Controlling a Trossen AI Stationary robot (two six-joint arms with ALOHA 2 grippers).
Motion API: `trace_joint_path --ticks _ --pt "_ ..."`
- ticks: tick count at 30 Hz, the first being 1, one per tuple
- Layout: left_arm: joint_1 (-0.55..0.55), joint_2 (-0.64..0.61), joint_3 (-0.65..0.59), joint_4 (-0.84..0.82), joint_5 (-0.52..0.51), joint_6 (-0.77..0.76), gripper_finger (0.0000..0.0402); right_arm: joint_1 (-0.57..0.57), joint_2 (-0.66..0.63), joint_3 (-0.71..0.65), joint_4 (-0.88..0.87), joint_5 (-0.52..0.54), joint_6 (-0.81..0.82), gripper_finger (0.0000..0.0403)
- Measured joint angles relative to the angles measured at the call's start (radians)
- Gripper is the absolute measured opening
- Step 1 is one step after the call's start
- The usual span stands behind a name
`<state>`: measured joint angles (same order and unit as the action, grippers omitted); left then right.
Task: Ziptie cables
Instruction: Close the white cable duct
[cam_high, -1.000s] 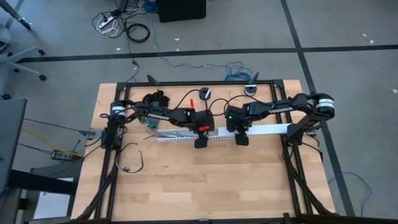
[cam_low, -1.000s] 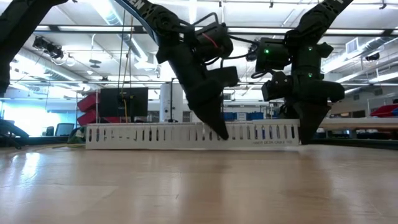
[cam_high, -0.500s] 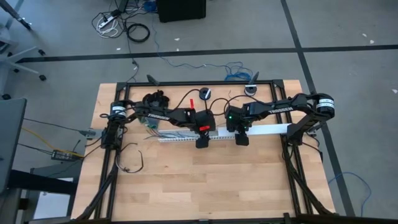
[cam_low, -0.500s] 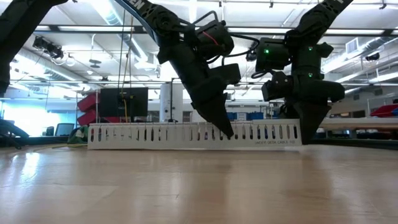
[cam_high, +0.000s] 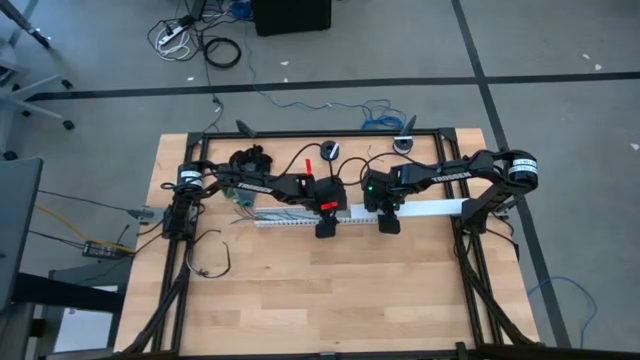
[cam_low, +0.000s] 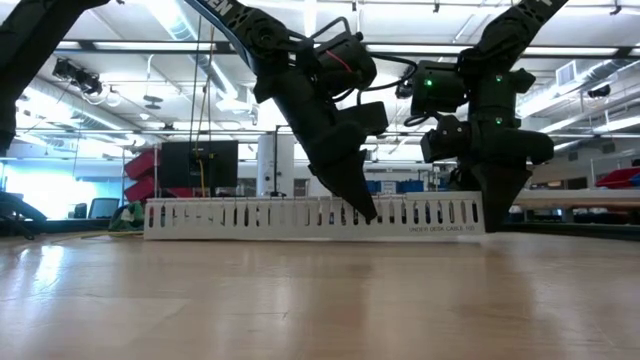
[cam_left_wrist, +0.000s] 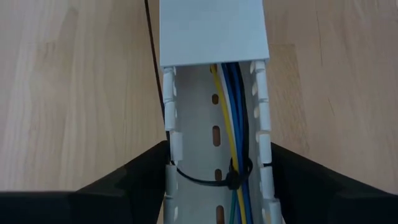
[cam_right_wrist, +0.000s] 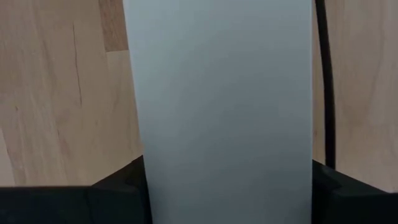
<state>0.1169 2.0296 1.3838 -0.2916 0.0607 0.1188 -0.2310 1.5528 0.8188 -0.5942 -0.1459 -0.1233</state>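
At centre frame, the left gripper (cam_high: 324, 228) straddles the white duct (cam_left_wrist: 214, 134), fingers apart beside the cables (cam_left_wrist: 235, 124); the right gripper (cam_high: 388, 224) seems clamped on the duct's lid (cam_right_wrist: 217, 106).

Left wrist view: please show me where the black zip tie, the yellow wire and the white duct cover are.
black zip tie (cam_left_wrist: 231, 181), left wrist view, its knot.
yellow wire (cam_left_wrist: 226, 118), left wrist view, mid-length.
white duct cover (cam_left_wrist: 213, 28), left wrist view, top face.

One camera hangs overhead, staring straight down on the worktop (cam_high: 330, 290); another sits at worktop level, looking across; both wrist cameras press close above the white duct (cam_high: 400, 213) all share
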Motion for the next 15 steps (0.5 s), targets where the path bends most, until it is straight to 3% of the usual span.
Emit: trace_joint_path --ticks 15 --pt "-0.001 0.000 0.000 0.000 0.005 -0.003 0.0244 0.000 0.000 -0.001 -0.003 -0.008 -0.001 0.0228"
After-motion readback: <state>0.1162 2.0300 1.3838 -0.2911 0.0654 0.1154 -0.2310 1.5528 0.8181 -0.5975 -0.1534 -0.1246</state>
